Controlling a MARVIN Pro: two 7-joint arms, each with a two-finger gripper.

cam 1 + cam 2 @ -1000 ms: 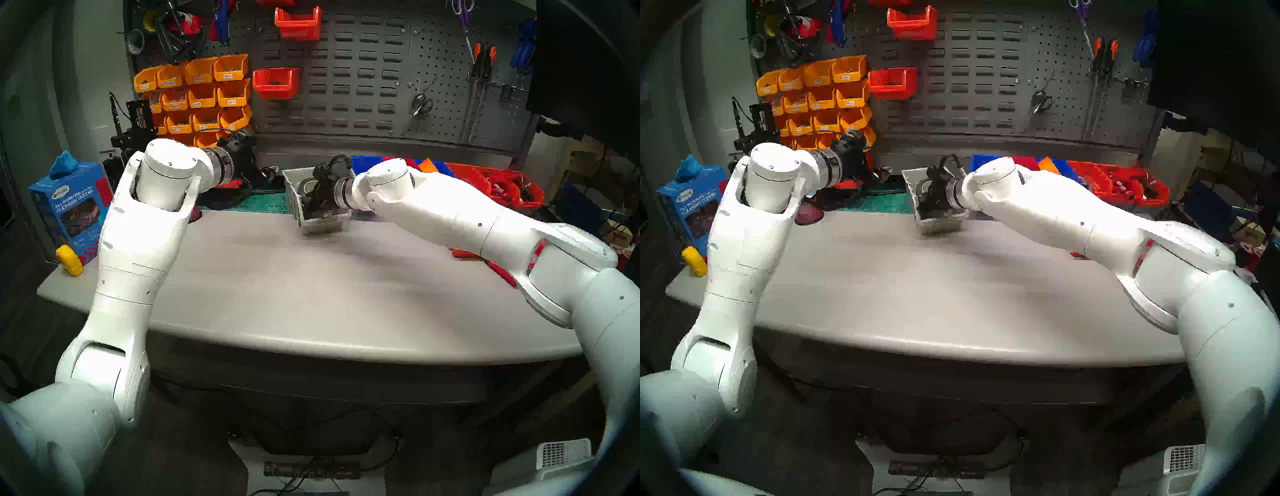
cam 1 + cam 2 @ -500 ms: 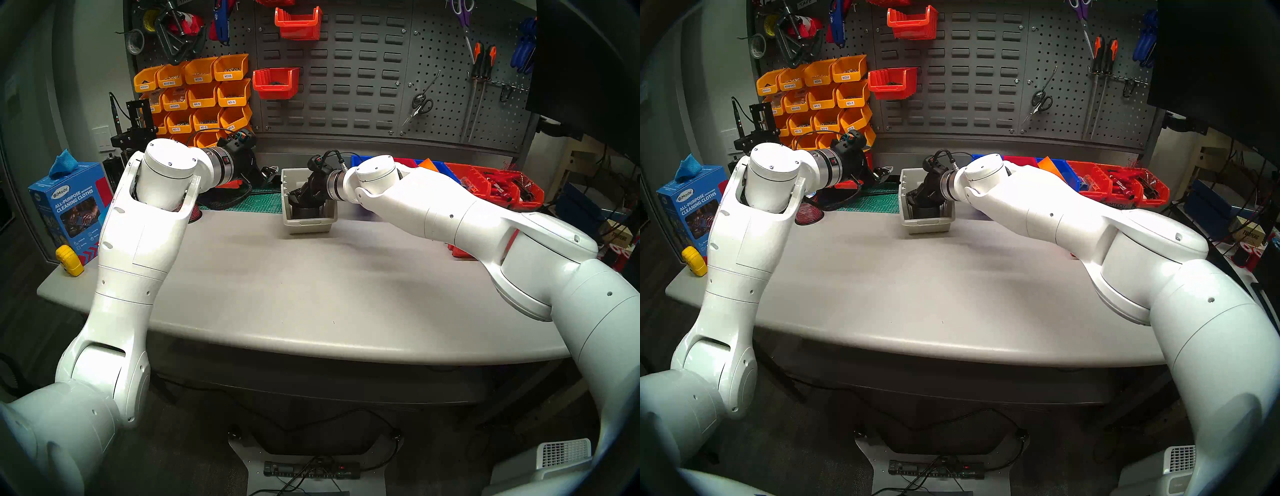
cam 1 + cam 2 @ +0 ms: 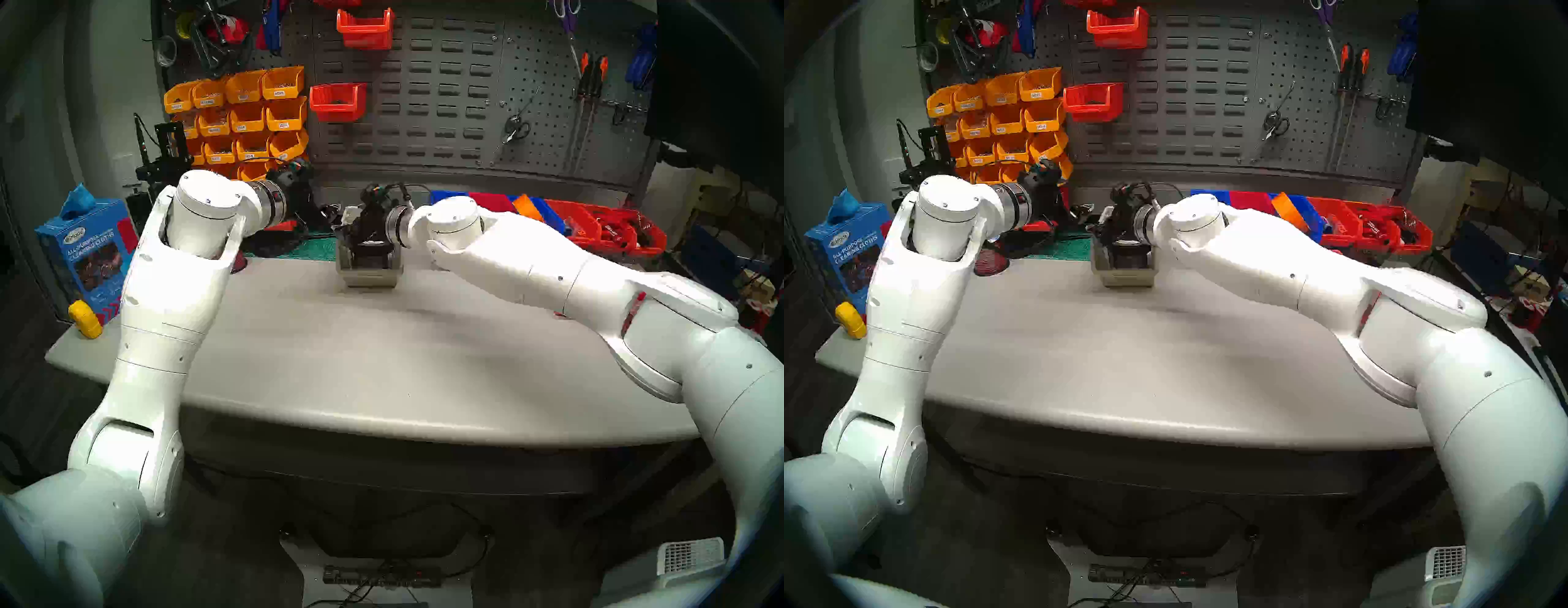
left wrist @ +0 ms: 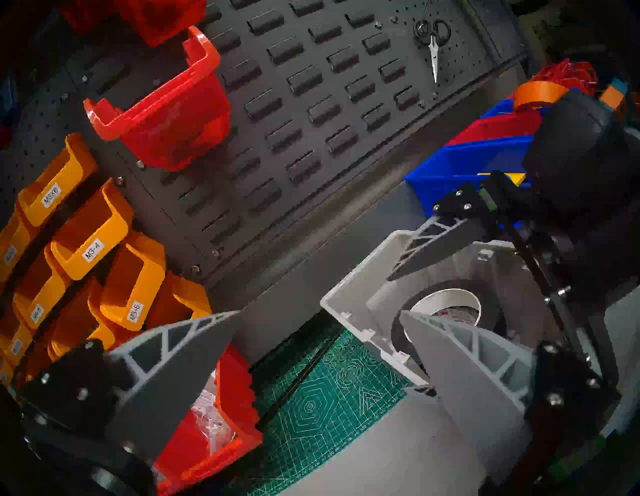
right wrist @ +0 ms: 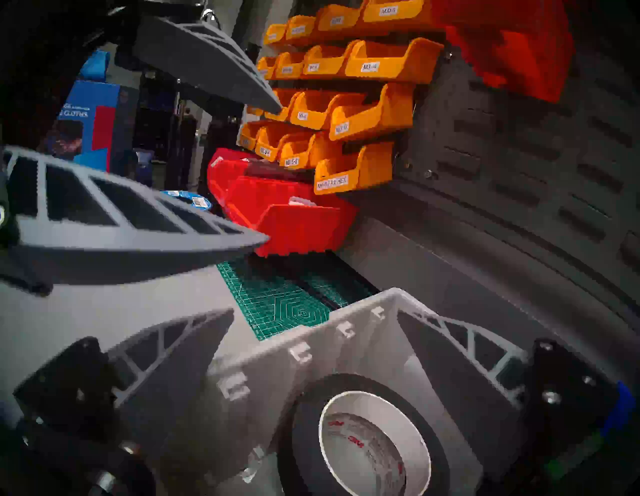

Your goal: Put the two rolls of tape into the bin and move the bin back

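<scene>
Right gripper (image 5: 313,320) jaws spread wide, empty — black roll (image 5: 363,440) between them in bin (image 5: 301,350), white core facing up; left gripper (image 4: 320,318) jaws wide, empty.

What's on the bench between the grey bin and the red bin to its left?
The green cutting mat, with a thin black strip across it, lies between the bin and the red bin; the right wrist view shows it.

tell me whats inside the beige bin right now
The bin holds a black roll of tape with a white printed core, lying flat. The right pincer hangs open over it. A second, silver-grey roll cannot be made out; the black roll and pincer cover much of the floor.
</scene>
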